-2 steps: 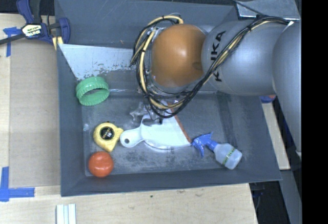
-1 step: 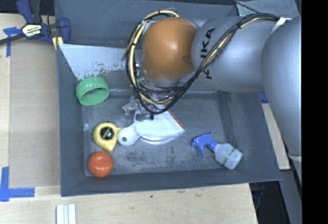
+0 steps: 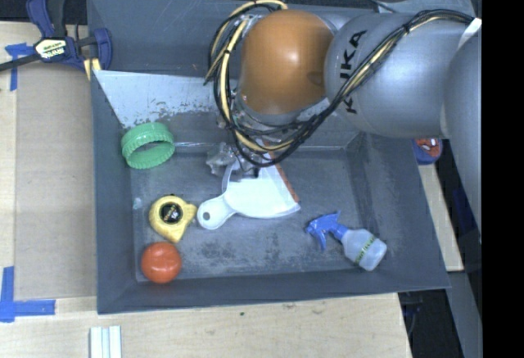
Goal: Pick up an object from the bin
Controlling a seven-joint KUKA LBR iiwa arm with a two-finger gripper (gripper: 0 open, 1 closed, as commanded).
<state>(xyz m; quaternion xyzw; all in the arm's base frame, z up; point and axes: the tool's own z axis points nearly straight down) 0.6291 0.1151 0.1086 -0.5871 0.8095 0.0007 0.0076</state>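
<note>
Here the scuffed grey metal bin (image 3: 115,266) takes the gripper (image 3: 232,166), open or closed I cannot tell, at the white scoop (image 3: 254,201) lying mid-floor. A spray bottle (image 3: 350,242), green ring lid (image 3: 148,145), yellow tape measure (image 3: 170,215) and orange ball (image 3: 160,262) lie apart.

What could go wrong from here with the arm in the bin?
The gripper is over the upper edge of the flat white scoop; such a flat piece may slip out. The scoop lies over a red thing, which might get dragged along. Its handle ends beside the yellow tape measure, so a shove could knock that.
</note>
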